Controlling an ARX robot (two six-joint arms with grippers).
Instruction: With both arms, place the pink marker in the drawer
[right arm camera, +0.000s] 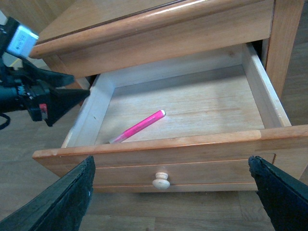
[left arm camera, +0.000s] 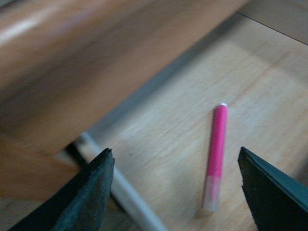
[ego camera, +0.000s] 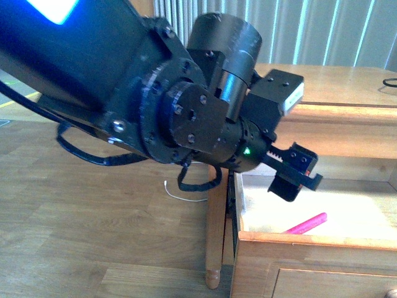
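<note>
The pink marker [right arm camera: 138, 127] lies flat on the pale bare-wood floor of the open drawer [right arm camera: 192, 143]. Its long axis runs diagonally, with the paler, seemingly capped end toward the drawer's front and the bright end toward the back. It is a smooth, thick cylinder. The drawer front is honey-coloured with a round pale knob [right arm camera: 161, 180]. The left gripper [left arm camera: 174, 192] hangs over the drawer, its flat black fingers [left arm camera: 91, 192] spread wide and empty. The right gripper [right arm camera: 173, 197] faces the drawer front, also spread and empty.

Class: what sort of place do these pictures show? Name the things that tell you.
Probably a home-like indoor room, perhaps a lab: a wooden cabinet with an open drawer, a wood plank floor, and pale vertical blinds or curtains behind.
</note>
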